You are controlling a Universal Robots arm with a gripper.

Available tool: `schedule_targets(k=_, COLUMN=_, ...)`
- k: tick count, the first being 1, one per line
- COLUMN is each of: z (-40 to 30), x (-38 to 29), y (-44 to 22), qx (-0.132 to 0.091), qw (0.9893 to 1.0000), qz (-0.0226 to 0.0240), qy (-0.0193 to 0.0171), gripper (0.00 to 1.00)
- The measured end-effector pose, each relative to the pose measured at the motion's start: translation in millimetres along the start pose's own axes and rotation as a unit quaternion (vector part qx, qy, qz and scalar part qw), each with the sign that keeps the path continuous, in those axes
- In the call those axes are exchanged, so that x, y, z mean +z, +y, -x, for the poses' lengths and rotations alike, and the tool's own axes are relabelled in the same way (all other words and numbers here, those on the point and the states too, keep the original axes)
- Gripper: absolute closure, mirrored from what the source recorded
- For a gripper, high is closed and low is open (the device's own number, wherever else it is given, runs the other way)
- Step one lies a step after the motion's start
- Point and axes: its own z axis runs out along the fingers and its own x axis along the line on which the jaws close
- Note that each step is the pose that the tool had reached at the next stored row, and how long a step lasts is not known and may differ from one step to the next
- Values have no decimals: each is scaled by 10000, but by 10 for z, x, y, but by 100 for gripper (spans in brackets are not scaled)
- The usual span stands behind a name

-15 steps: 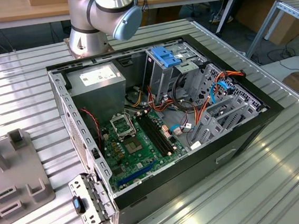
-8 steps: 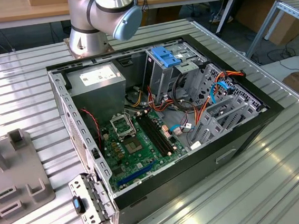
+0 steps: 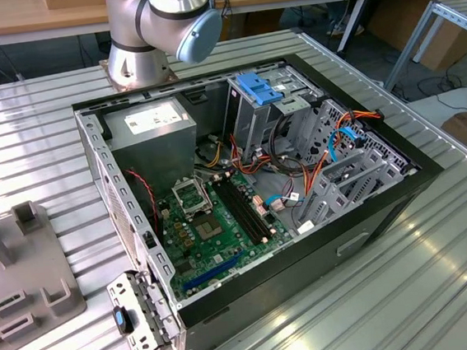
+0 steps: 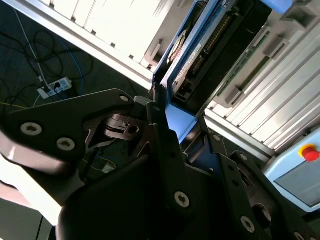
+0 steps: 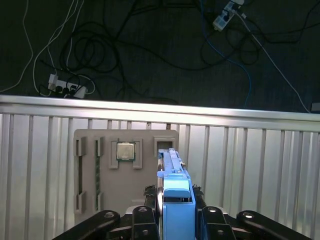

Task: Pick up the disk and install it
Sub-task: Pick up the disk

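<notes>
First wrist view gives us the grip: the gripper (image 5: 174, 194) has its fingers clamped on the disk (image 5: 175, 175), one on each side of the bright blue carrier rail. The disk is in the gripper, over the ribbed metal table (image 5: 250, 165) and in line with the grey holder plate (image 5: 100, 170) that carries a processor chip (image 5: 125, 150).

As I read it, the pick-up is done and the job sits between grasp and install. Whether the far end is fully clear of the plate's slot, I cannot tell from here.

Orientation now. The disk sits on edge, its thin blue side facing the first wrist camera. Its long axis runs crosswise to the fingers, along the blue rail they hold. In the second wrist view the disk (image 4: 192, 55) shows its labelled broad face stretching away from the gripper (image 4: 180, 120).

Over in the exterior view, the open computer case (image 3: 101, 171) waits with its blue-topped drive cage (image 3: 262, 89). My judgement: the install calls for turning that long axis into line with the cage's bay, rails square, before any push.
</notes>
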Motion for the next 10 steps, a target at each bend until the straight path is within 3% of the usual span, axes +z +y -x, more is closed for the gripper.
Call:
schedule_targets(k=3, z=0, x=-38, y=0, qx=0, qw=10000, qz=0, qy=0, gripper=63)
schedule_targets(k=10, z=2, x=-246, y=0, qx=0, qw=10000, qz=-5, qy=0, gripper=63)
